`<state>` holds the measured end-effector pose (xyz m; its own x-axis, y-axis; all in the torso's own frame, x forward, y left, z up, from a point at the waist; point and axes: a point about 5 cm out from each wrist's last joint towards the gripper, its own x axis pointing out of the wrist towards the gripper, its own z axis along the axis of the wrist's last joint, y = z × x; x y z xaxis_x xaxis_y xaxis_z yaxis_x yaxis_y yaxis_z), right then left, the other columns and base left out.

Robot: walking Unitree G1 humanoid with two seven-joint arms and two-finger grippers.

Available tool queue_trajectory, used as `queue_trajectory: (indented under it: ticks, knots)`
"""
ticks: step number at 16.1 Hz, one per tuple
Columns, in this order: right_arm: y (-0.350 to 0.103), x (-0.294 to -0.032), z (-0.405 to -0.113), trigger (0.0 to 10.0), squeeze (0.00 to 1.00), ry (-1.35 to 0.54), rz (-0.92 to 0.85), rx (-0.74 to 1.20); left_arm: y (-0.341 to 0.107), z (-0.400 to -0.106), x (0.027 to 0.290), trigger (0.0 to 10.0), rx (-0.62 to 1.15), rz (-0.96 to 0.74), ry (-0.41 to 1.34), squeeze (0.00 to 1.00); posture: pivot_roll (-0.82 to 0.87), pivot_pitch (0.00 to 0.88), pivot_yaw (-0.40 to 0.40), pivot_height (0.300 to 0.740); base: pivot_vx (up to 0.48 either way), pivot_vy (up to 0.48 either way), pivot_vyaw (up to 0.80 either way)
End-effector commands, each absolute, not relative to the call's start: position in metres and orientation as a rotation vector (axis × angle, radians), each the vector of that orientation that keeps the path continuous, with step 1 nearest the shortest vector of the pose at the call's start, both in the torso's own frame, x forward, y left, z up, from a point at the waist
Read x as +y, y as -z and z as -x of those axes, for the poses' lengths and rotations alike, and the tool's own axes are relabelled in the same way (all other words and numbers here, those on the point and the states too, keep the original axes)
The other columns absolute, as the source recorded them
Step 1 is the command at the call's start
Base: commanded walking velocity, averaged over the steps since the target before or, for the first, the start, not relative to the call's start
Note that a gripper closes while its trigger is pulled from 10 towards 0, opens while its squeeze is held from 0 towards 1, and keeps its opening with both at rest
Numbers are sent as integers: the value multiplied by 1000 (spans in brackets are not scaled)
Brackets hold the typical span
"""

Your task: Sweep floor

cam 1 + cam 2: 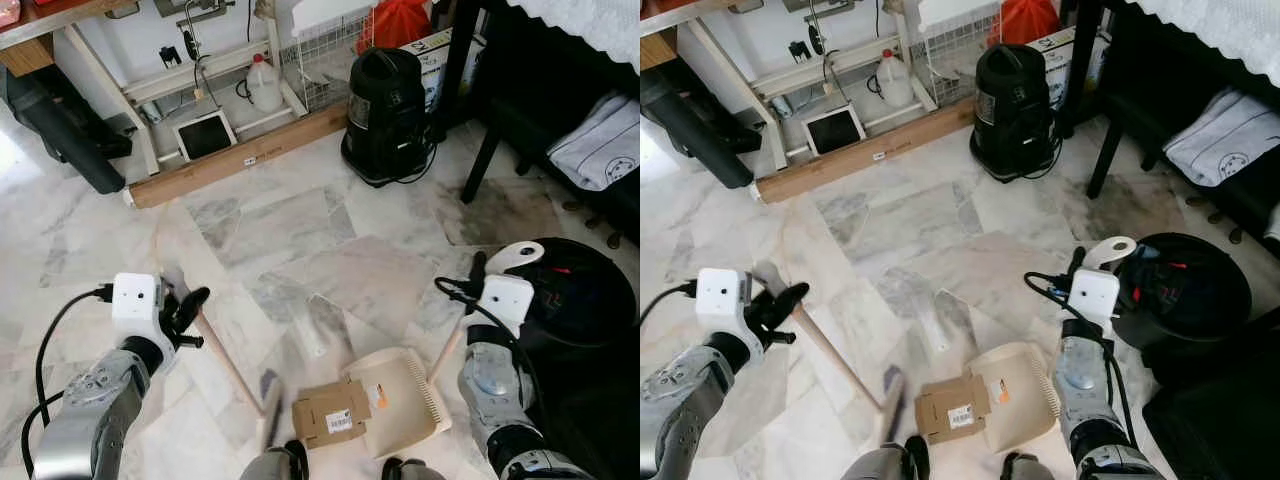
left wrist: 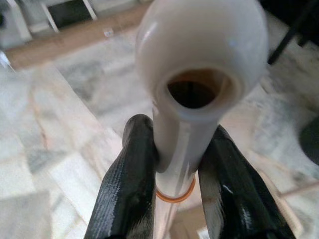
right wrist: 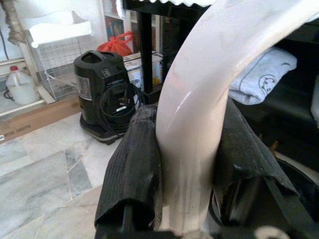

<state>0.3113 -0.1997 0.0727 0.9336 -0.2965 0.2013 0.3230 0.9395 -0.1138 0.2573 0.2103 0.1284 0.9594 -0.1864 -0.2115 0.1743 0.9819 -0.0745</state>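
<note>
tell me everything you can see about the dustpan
The dustpan is cream plastic, with a comb of teeth along one side edge and an orange sticker inside. It rests on the marble floor, its long pale handle rising to the right gripper, which is shut on it. A flattened cardboard box lies at its mouth, partly overlapping it.

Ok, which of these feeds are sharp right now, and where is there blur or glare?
Head views: floor, cardboard piece and dustpan fairly sharp; broom head smeared. Left wrist view: fingers and broom handle soft, floor behind blurred. Right wrist view: dustpan handle shows glare, vacuum cleaner reasonably clear.
</note>
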Motion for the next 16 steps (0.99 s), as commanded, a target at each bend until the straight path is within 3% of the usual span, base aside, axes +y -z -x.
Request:
queue_trajectory:
  ticks: [1, 7, 16]
  knots:
    - [-55, -197, -304, 10000, 0, 316, 155, -90, -116, -253, 204, 10000, 327, 109, 259, 0, 215, 215, 116, 740, 0, 0, 0]
    - [-57, -195, -308, 10000, 0, 312, 163, -85, -119, -261, 189, 10000, 387, 274, 353, 0, 206, 185, 121, 740, 0, 0, 0]
    - [-51, -188, -304, 10000, 0, 288, 149, -66, -145, -279, 185, 9922, 293, 554, 365, 0, 207, 182, 132, 740, 0, 0, 0]
